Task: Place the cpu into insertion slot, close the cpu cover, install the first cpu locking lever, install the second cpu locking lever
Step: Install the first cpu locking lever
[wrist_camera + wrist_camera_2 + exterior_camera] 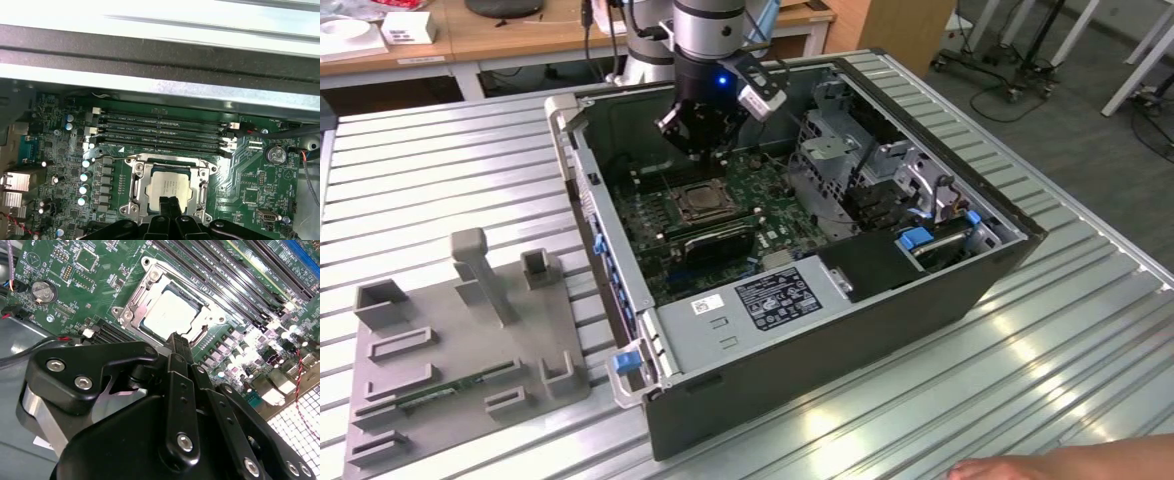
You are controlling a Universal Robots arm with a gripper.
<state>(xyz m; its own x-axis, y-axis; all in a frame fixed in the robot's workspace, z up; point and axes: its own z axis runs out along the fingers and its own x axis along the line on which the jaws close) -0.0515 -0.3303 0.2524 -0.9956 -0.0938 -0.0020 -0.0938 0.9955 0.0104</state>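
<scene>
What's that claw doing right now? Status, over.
Claw shut, empty, poised above the cpu. Cpu sits in the insertion slot, cpu cover down around it. Nothing between claw and cpu.

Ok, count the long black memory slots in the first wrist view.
4 memory slots, lying parallel side by side between the case wall and the cpu. More may be hidden behind the fingers.

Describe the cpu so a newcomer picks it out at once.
Start at the open computer case, then the green circuit board inside it. Near the board's middle sits a square silver frame; the cpu is the flat, dull silver square within it, unlike the long black memory slots alongside.
</scene>
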